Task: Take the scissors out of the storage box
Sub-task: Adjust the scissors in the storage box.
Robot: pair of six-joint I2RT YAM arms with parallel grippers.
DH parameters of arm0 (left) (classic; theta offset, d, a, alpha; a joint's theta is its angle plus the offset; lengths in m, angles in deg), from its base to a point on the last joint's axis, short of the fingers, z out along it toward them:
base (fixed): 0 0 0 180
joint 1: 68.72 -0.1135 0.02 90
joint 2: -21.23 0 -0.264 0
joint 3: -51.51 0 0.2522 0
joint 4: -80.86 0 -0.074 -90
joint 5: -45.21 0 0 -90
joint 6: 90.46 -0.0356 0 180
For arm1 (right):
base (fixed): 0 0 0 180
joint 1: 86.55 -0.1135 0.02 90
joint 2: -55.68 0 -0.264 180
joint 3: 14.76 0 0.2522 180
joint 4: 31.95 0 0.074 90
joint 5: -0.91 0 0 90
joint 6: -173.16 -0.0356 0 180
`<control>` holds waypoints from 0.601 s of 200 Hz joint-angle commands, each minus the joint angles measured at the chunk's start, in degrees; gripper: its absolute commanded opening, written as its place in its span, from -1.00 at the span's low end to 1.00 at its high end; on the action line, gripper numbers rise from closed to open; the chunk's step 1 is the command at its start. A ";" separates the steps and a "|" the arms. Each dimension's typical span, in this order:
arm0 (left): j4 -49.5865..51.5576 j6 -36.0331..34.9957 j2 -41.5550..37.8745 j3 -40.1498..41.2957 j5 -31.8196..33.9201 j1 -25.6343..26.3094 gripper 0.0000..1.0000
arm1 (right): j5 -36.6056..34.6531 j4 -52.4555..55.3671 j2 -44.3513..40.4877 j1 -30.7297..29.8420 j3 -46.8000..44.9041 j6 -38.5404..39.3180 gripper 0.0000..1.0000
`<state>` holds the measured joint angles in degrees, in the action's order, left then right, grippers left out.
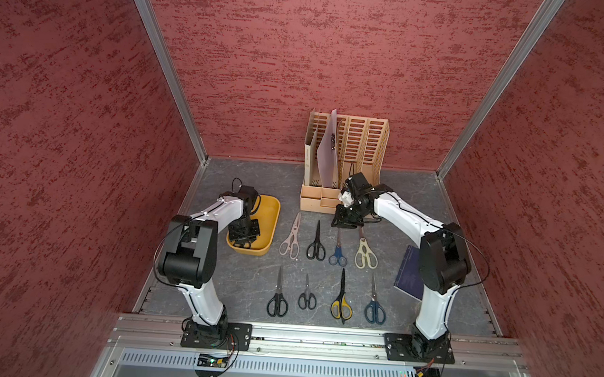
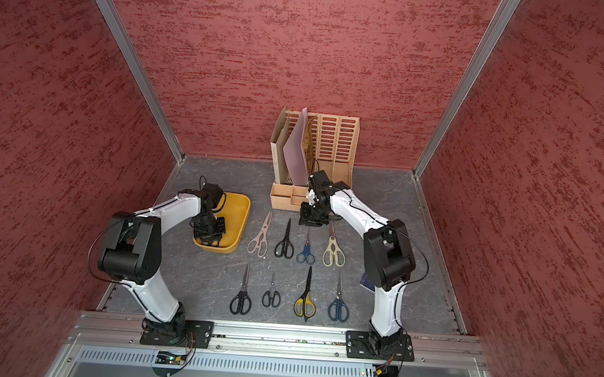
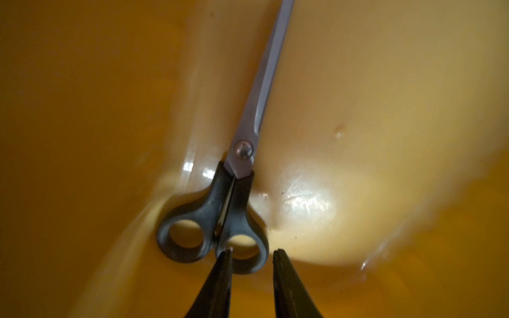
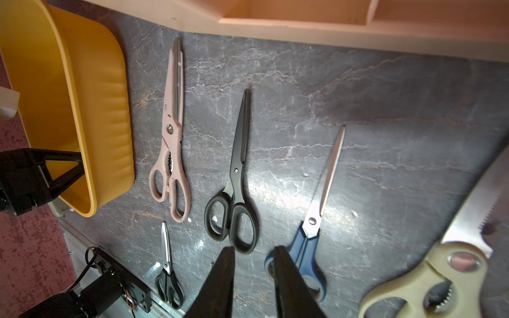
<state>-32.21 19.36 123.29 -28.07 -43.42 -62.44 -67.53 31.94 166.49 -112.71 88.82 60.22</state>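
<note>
One pair of black-handled scissors (image 3: 239, 192) lies on the floor of the mustard-yellow storage box (image 1: 271, 223), blades shut. My left gripper (image 3: 252, 250) reaches down into the box at its near end (image 1: 243, 243). Its jaws stand a little apart astride one handle ring, one fingertip (image 3: 227, 254) over the ring's hole and one outside. Several more scissors lie in two rows on the table, among them pink shears (image 1: 292, 239) and a blue pair (image 4: 311, 247). My right gripper (image 4: 254, 249) hovers open and empty above the back row (image 1: 341, 225).
A tall tan slotted file organiser (image 1: 350, 145) with papers stands behind the right gripper. A dark blue booklet (image 1: 408, 271) lies by the right arm. Red walls close three sides; a metal rail (image 1: 320, 336) runs along the front.
</note>
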 commanded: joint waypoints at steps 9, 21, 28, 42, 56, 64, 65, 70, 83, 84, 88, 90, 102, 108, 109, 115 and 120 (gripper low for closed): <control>-2.77 -1.66 3.55 -3.33 -0.02 -0.72 -0.39 | -3.45 2.20 -1.80 0.45 -0.69 -0.25 -0.42; -3.23 -1.84 4.90 -4.57 0.14 -0.75 -0.39 | -4.39 2.71 -2.39 0.44 -1.09 -0.21 -0.43; -3.48 -1.97 5.52 -5.39 0.21 -0.82 -0.39 | -4.95 3.01 -2.81 0.46 -1.44 -0.26 -0.43; -3.70 -2.14 6.42 -7.13 0.06 -0.74 -0.39 | -5.98 3.38 -3.79 0.40 -2.34 -0.22 -0.43; -3.68 -2.15 7.00 -9.11 -0.16 -0.75 -0.39 | -7.06 3.74 -4.80 0.41 -3.40 -0.26 -0.43; -3.75 -2.01 7.26 -10.17 -0.63 -0.74 -0.39 | -7.46 3.83 -5.33 0.40 -3.97 -0.34 -0.43; -3.76 -1.99 7.31 -10.32 -0.69 -0.70 -0.39 | -7.52 3.84 -5.37 0.40 -4.09 -0.35 -0.42; -3.89 -1.88 7.44 -11.07 -1.06 -0.74 -0.38 | -7.81 3.84 -5.75 0.40 -4.46 -0.40 -0.43; -3.85 -1.50 7.94 -12.58 -1.99 -0.70 -0.38 | -8.24 3.84 -6.58 0.39 -5.37 -0.52 -0.43; -3.85 -1.47 7.96 -12.80 -2.03 -0.72 -0.38 | -8.27 3.84 -6.62 0.35 -5.41 -0.57 -0.43; -3.82 -1.31 8.08 -13.26 -2.16 -0.60 -0.38 | -8.37 3.88 -6.77 0.43 -5.65 -0.61 -0.43; -3.78 -1.21 8.11 -13.45 -2.20 -0.60 -0.37 | -8.42 3.85 -6.86 0.41 -5.70 -0.62 -0.43; -3.34 -0.85 8.15 -14.70 -2.28 -0.54 -0.36 | -8.55 3.97 -7.29 0.42 -5.93 -0.68 -0.43; -2.93 -0.75 7.88 -15.18 -2.24 -0.51 -0.35 | -8.62 4.06 -7.40 0.40 -5.96 -0.63 -0.43; -2.91 -0.70 7.84 -15.29 -2.20 -0.54 -0.35 | -8.63 4.03 -7.47 0.40 -5.92 -0.63 -0.43; -2.58 -0.65 7.45 -15.53 -2.22 -0.55 -0.34 | -8.64 4.10 -7.66 0.43 -5.89 -0.77 -0.43; -2.18 -0.65 7.00 -15.73 -2.13 -0.49 -0.32 | -8.64 4.05 -7.70 0.40 -5.93 -0.81 -0.43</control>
<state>-34.88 18.20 130.97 -41.84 -44.84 -62.90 -74.20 35.24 160.85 -112.62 83.33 59.83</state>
